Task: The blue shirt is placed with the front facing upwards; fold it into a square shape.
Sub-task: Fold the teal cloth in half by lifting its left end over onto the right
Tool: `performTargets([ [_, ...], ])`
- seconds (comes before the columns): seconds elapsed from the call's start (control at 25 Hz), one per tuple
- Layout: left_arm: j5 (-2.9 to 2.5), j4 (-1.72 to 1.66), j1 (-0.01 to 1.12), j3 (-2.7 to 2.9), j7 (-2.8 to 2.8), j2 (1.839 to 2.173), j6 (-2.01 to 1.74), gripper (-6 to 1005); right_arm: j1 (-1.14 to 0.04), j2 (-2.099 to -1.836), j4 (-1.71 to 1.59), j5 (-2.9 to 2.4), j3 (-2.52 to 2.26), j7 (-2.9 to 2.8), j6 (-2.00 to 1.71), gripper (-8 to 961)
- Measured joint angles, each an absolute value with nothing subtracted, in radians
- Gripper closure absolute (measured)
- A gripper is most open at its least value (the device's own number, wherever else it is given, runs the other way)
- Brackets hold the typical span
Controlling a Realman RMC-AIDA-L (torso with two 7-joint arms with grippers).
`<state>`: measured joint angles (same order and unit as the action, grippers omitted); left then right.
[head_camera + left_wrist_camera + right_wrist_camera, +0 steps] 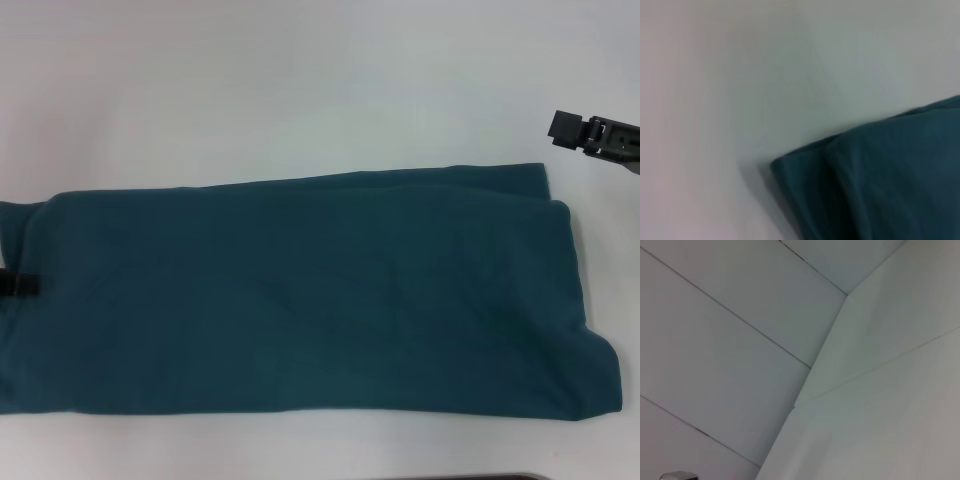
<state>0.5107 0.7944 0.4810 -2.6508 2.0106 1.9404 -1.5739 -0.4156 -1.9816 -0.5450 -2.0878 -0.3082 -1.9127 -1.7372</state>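
We see the blue shirt lying on the white table folded into a long band, plain side up, not yet square, while the right gripper hangs beside its far right corner, holding nothing, its opening impossible to tell.

Probably a lab, white table, panelled walls

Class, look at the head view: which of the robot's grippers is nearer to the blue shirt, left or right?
Left. The left gripper shows at the picture's left edge, over the blue shirt at its left end. The right gripper is beyond the shirt's right end, over bare table, apart from the cloth.
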Motion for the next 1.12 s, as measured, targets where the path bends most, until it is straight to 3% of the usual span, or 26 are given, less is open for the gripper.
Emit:
performTargets([
  [1.12, 0.462, 0.832, 0.503, -2.635, 2.053, 1.948, -1.589, 410, -0.416, -1.98, -0.543, -2.089, -0.308, -1.913, -1.737, 280],
])
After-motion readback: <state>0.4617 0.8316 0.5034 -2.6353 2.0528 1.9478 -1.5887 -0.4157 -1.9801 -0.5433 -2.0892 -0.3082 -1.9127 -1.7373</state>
